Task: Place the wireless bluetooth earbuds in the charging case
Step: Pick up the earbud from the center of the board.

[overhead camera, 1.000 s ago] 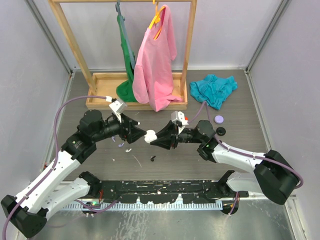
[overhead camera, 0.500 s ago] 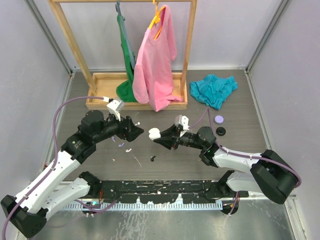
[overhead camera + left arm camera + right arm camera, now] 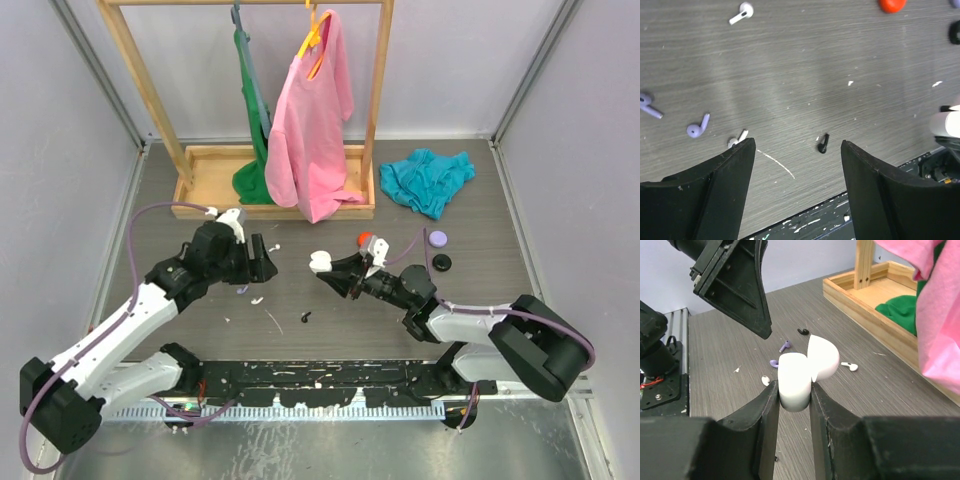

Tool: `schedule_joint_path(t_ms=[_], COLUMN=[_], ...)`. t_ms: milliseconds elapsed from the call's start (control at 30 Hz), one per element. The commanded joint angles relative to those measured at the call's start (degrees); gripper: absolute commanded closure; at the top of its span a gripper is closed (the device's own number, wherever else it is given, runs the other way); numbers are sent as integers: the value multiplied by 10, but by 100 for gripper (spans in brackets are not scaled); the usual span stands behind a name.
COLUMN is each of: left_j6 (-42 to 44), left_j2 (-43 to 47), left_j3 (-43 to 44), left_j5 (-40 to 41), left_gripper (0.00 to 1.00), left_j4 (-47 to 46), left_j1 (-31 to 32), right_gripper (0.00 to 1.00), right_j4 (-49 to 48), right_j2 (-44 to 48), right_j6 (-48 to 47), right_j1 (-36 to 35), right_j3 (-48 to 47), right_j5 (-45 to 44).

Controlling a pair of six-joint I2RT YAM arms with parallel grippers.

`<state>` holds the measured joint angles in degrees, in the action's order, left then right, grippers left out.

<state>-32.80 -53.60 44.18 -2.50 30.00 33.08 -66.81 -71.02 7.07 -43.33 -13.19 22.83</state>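
My right gripper (image 3: pixel 330 270) (image 3: pixel 794 390) is shut on the white charging case (image 3: pixel 321 262) (image 3: pixel 795 380), held above the table with its lid hinged open. My left gripper (image 3: pixel 264 266) (image 3: pixel 796 145) hovers open to the left of the case, nothing between its fingers. Earbuds lie loose on the table. A black one (image 3: pixel 823 144) (image 3: pixel 305 318) shows between the left fingers. A white one (image 3: pixel 736 140) peeks out beside the left finger, and a lilac pair (image 3: pixel 699 127) (image 3: pixel 774 363) lies nearby. Another white one (image 3: pixel 741 12) (image 3: pixel 850 366) lies farther off.
A red round case (image 3: pixel 364 238) (image 3: pixel 891 5) sits just behind the right gripper; a lilac one (image 3: pixel 437 238) and a black one (image 3: pixel 442 262) lie to its right. A wooden rack (image 3: pixel 280 195) with a pink shirt (image 3: pixel 310 120) stands at the back, a teal cloth (image 3: pixel 428 178) beside it.
The two grippers have drawn apart. My right gripper carried the case a little right and back; my left gripper pulled back to the left.
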Motion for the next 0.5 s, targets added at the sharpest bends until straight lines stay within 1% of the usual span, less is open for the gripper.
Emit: schedule_joint_path(t_ms=[0, 133, 267, 367, 467], left_j6=[-38, -80, -128, -146, -151], left_j2=[-35, -65, -70, -73, -79], left_j3=[-2, -13, -51, -71, -84], left_j5=[32, 66, 81, 88, 89], left_gripper=[30, 35, 38, 43, 45], left_j4=[5, 33, 18, 12, 9], left_j1=[-2, -2, -1, -1, -1], right_gripper=[85, 85, 84, 84, 84], right_j4=[-87, -92, -99, -103, -103], right_j2=[-11, -17, -27, -30, -31], right_j6=[-8, -5, -2, 0, 1], right_j1=[-1, -1, -2, -2, -1], right_j3=[12, 14, 14, 14, 14], right_j5=[-42, -47, -46, -45, -45])
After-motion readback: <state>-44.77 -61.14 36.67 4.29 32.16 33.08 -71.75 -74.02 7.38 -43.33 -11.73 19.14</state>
